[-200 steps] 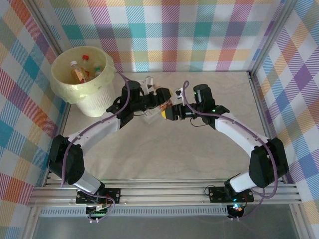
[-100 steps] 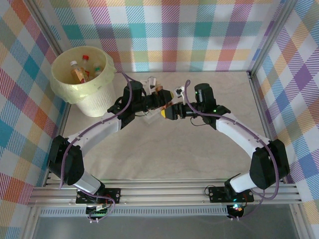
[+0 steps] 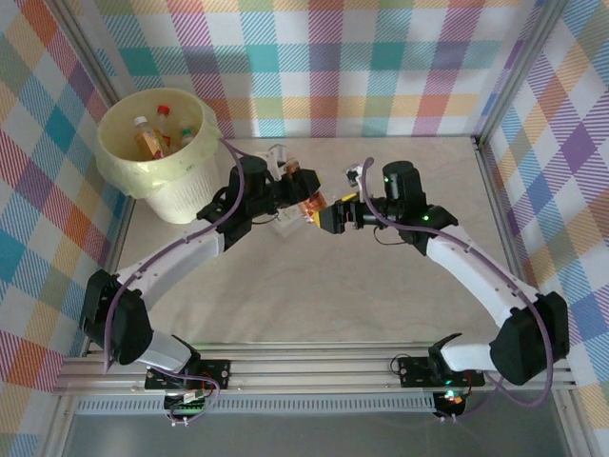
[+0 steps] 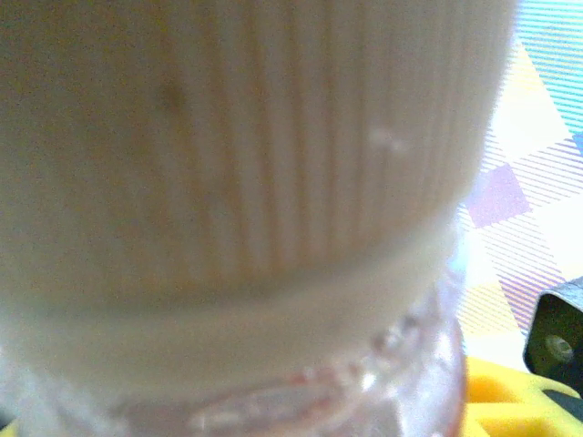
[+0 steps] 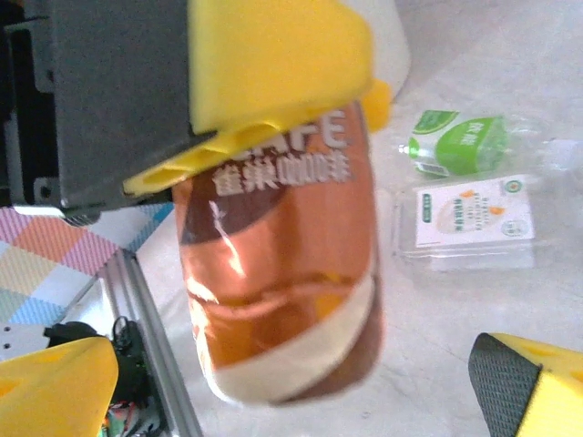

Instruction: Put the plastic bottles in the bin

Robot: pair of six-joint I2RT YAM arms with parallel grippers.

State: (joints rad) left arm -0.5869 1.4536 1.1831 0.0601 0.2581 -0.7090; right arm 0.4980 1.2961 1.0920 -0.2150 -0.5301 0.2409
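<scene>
a: where is your bottle?
b: the brown-label bottle (image 5: 273,273) sits at frame centre in the top view, over the table (image 3: 314,295), clamped in your left gripper (image 3: 303,197).
a: and your right gripper (image 3: 325,215)?
b: fingers wide apart, just right of that bottle, not touching it.
a: the rest?
b: the bin (image 3: 122,169), upper left, holds several bottles (image 3: 157,138). a green-label bottle (image 5: 451,141) and a white-label bottle (image 5: 465,214) lie flat on the table, right side of the right wrist view.

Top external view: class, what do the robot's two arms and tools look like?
Both arms have white links and black joints; a purple cable runs along the left arm and the right arm. The left tool and right tool are black with yellow finger pads.
</scene>
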